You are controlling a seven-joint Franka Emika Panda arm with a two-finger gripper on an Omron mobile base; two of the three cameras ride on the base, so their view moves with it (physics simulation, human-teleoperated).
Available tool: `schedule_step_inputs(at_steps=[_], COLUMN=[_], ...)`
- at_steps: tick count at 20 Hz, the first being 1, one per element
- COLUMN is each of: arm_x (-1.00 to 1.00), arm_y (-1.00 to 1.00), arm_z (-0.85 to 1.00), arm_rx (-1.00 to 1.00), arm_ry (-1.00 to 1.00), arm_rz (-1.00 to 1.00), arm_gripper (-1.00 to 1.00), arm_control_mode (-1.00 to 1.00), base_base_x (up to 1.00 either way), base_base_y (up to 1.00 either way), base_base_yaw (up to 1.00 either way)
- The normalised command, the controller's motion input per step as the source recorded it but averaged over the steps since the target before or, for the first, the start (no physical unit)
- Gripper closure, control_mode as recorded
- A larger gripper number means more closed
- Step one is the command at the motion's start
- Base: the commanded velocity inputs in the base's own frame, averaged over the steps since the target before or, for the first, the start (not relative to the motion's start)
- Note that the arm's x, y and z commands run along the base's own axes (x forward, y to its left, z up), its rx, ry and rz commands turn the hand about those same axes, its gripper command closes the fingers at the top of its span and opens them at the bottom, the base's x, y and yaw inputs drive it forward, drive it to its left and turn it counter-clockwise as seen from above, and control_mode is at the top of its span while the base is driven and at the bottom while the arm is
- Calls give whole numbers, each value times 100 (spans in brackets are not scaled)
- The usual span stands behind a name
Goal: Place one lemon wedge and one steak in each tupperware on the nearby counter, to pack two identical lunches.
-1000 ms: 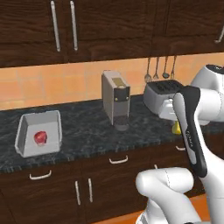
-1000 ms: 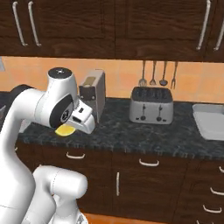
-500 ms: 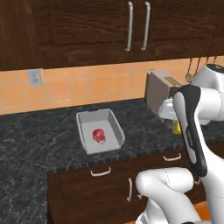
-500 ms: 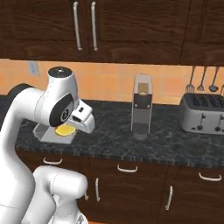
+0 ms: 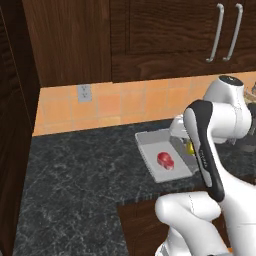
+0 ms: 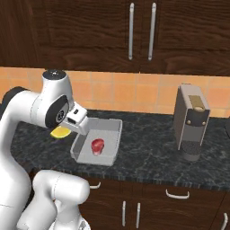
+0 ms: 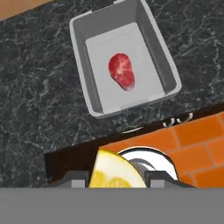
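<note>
A: What does the tool (image 7: 117,177) carry?

B: A yellow lemon wedge (image 7: 114,173) with a pale rind edge. In the hand view it sits at the bottom between the two dark fingers (image 7: 75,178), which are pressed in against its sides, so the tool is pinching the wedge.

A: Can you see that from the base cameras too?

B: Partly. In the right base view a yellow piece (image 6: 60,132) shows just under the white arm's hand, left of the tray. In the left base view a small yellow-green bit (image 5: 190,147) peeks out beside the arm's dark-edged link. The fingers themselves are too hidden there to judge.

A: And the tray?

B: A shallow light-grey rectangular tupperware with rounded corners and a raised rim (image 7: 83,64) lies on the black-grey speckled stone worktop (image 7: 35,87), near its front edge. It shows in the left base view (image 5: 144,152) and the right base view (image 6: 113,126) as well.

A: Anything inside?

B: One red-pink steak lump with paler patches (image 7: 121,71), lying on the tray floor about midway. It shows in both base views too (image 5: 165,159) (image 6: 97,145).

A: Where is the wedge relative to the tray?

B: In the hand view it hangs off the worktop's front edge, over the dark brown cabinet front and orange tiled floor (image 7: 192,144), apart from the tray.

A: Other items?

B: A tall grey coffee machine (image 6: 192,121) stands on the worktop well right of the tray, and a grey wall socket (image 5: 83,93) sits in the orange tile backsplash.
</note>
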Motion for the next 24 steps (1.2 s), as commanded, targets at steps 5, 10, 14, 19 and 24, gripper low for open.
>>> schedule_step_inputs(at_steps=[5, 10, 14, 19, 24], arm_x=[72, 94, 87, 82, 77], arm_y=[34, -8, -29, -19, -8], arm_z=[-74, -51, -36, -45, -35], arm_rx=[0, 0, 0, 0, 0], arm_ry=[0, 0, 0, 0, 1], arm_rz=[2, 1, 5, 4, 4], arm_gripper=[100, 100, 100, 100, 100], arm_control_mode=[-100, -100, -100, -100, -100], base_base_x=[0, 0, 0, 0, 0], base_base_y=[0, 0, 0, 0, 0], base_base_yaw=[0, 0, 0, 0, 0])
